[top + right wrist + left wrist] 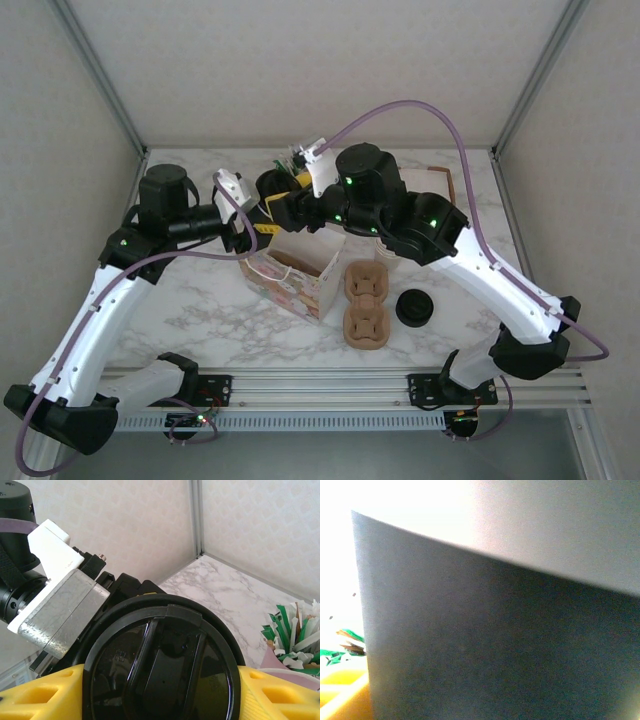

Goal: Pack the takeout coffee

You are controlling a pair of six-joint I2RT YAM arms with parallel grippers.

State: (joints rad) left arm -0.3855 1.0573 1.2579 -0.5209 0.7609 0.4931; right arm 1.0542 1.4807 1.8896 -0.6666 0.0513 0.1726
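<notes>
ok so right now my right jaws are pinching the takeout coffee (160, 675). On the right wrist cam the black lid sits dead centre, with my yellow fingers (40, 697) pressed against it on both sides. From the top cam the cup (271, 186) is up off the marble counter (200, 310), toward the back middle, right where my two arms meet and just behind the open paper bag (300, 262). The bag is white with a printed side panel, standing upright with its mouth open. My left wrist's grey and white housing (55, 595) is parked right behind the lid, really close to it. My left jaws though? Honestly can't tell whether they're spread or pinching anything, because the lid hides their tips. The left wrist cam is no help, it's just a blurry dark grey surface (495, 640) right up against the lens, with a bit of yellow (340, 697) in the bottom left corner. Just right of the bag there's a brown pulp cup carrier (366, 305) lying flat, and right of that a black disc (415, 308) sits on the counter. Can't tell from up there if it's a bare lid or has a cup under it. Off to the right of the coffee there's a bunch of green and white paper strips (295, 630).
</notes>
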